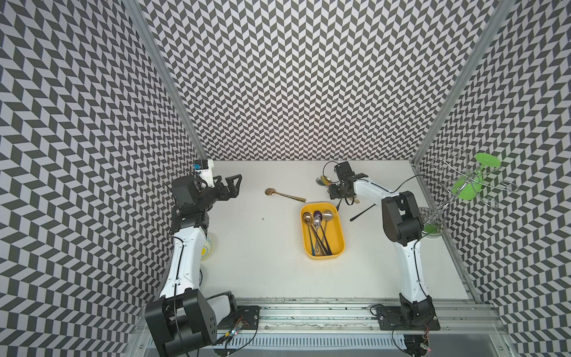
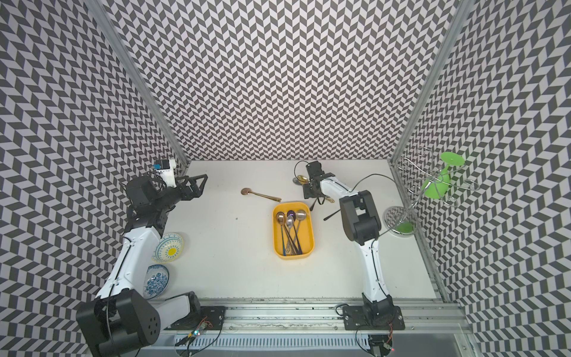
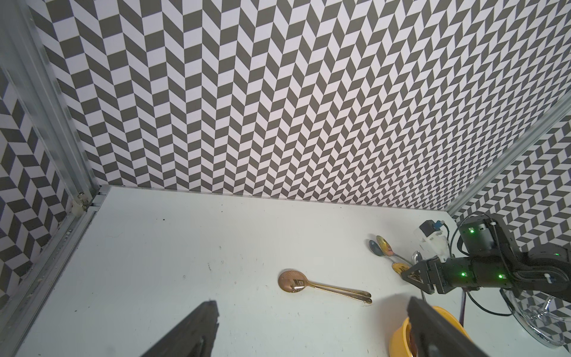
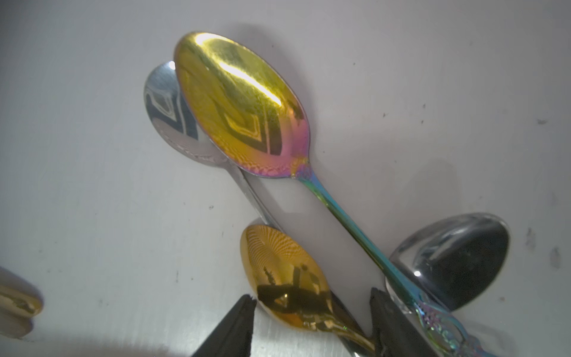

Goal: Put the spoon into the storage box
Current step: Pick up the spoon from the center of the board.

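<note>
The right gripper (image 4: 312, 296) hangs low over a little heap of cutlery at the far side of the white table (image 1: 262, 262), just beyond the shallow yellow plastic storage box (image 1: 337, 235). Its jaws stand apart with nothing clamped. The small gold-coloured metal spoon (image 4: 284, 272) lies between them, bowl down. That looks to me like the one to take. It should be light and stiff, but polished and slippery, and it lies nearly flat. I'd pinch it across the thin neck or handle; the rounded bowl would likely squirt out of the jaws. What crowds it is the large iridescent gold-to-blue spoon (image 4: 241, 105), whose handle runs right against one finger. A plain silver spoon (image 4: 167, 105) lies partly under that one, and a dark-bowled silver spoon (image 4: 457, 259) lies just beside. Closing carelessly could catch a neighbour too. The box already holds a bundle of silver, copper-brown and dark purple spoons (image 1: 316, 221), with bare floor to spare. Two copper-coloured spoons lie stacked between the arms. The left gripper (image 3: 312, 303) is raised off to the side, jaws wide apart and empty. Two round patterned bowls (image 2: 170, 247) and a wire rack holding a green plastic goblet (image 1: 475, 179) are well clear.
</note>
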Controlling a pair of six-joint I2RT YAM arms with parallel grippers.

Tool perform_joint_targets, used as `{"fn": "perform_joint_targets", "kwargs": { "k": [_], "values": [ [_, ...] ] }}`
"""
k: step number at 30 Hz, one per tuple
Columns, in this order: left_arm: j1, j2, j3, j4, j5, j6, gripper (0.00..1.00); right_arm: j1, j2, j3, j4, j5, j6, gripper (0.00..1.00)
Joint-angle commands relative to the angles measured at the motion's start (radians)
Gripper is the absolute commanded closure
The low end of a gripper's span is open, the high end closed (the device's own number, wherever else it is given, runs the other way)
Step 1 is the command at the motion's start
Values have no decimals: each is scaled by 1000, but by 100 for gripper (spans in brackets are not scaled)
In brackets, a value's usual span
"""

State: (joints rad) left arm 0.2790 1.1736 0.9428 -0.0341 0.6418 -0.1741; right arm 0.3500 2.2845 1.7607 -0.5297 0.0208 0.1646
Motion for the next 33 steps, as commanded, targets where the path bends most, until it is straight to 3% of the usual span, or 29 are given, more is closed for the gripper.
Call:
{"fn": "perform_joint_targets", "kwargs": {
  "k": [1, 8, 20, 28, 33],
  "values": [
    [0, -2, 4, 10, 8, 4, 0, -1, -35, -75, -3, 4, -6, 40],
    [4, -6, 3, 8, 1, 8, 0, -2, -95, -178, 36, 17, -17, 52],
    [6, -11, -11, 28, 7, 1, 0, 3, -176, -309, 73, 30, -32, 89],
    [6, -8, -1, 10, -3, 8, 0, 18, -236, -370, 82, 36, -41, 100],
    [6, -17, -13, 30, 9, 1, 0, 22, -289, -404, 79, 11, -32, 100]
  ]
}}
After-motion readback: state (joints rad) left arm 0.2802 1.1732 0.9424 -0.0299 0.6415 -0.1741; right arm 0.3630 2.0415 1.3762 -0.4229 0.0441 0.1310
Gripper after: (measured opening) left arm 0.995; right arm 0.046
